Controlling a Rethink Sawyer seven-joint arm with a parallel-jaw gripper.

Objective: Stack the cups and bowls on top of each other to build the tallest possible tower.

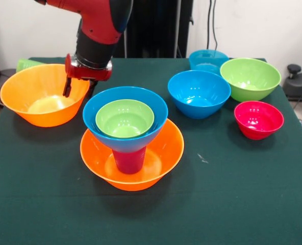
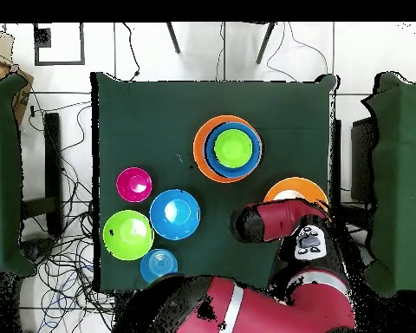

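The tower stands at the table's middle front: an orange bowl, the purple-magenta cup upright in it, a blue bowl on the cup, and a lime green bowl nested in that. From overhead the tower shows as rings. A second orange bowl sits at the left, but at the right in the overhead view. My gripper is open, its fingers astride that bowl's right rim and holding nothing. The light green cup lies behind this bowl. In the overhead view the arm hides the gripper.
At the right stand a blue bowl, a teal-blue bowl, a lime green bowl and a red-pink bowl. Overhead they cluster at the left. The dark green table has open cloth in front.
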